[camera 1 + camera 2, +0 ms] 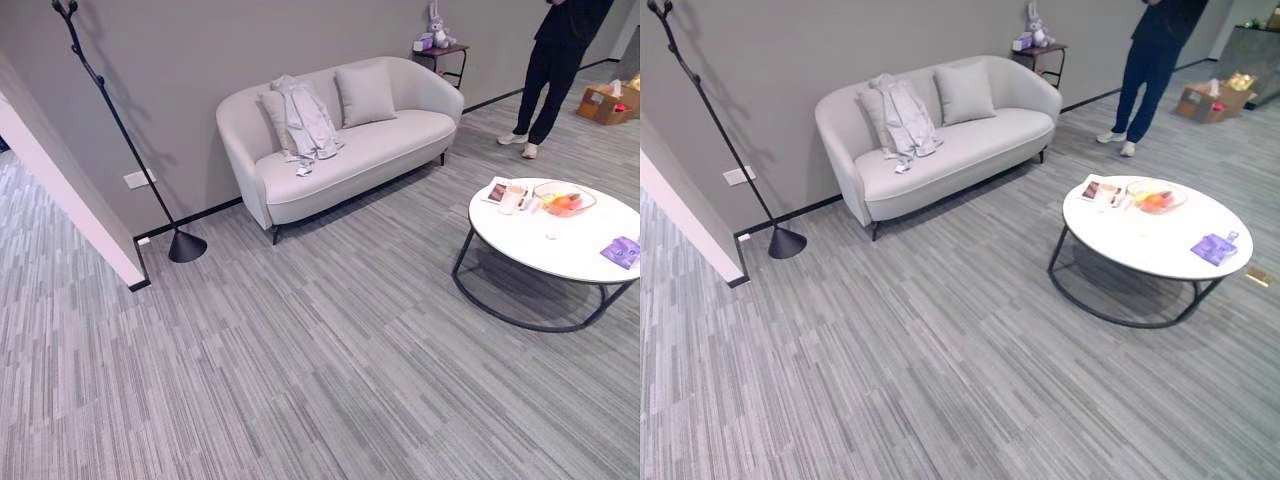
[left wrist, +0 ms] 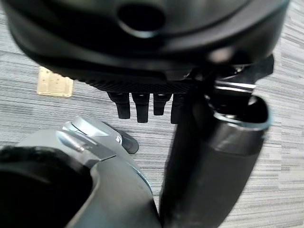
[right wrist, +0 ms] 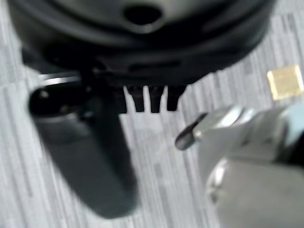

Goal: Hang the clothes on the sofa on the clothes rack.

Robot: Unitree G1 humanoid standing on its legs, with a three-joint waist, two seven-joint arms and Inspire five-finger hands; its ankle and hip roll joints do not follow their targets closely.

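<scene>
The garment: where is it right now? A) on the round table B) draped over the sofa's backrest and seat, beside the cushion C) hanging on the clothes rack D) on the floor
B: the pale garment lies draped down the backrest of the sofa onto the seat, beside the cushion; the clothes rack stands bare by the wall.

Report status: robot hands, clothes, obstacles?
Left robot hand and right robot hand open, empty. Garment draped on sofa. Clothes rack left of it. Person by sofa's far end.
</scene>
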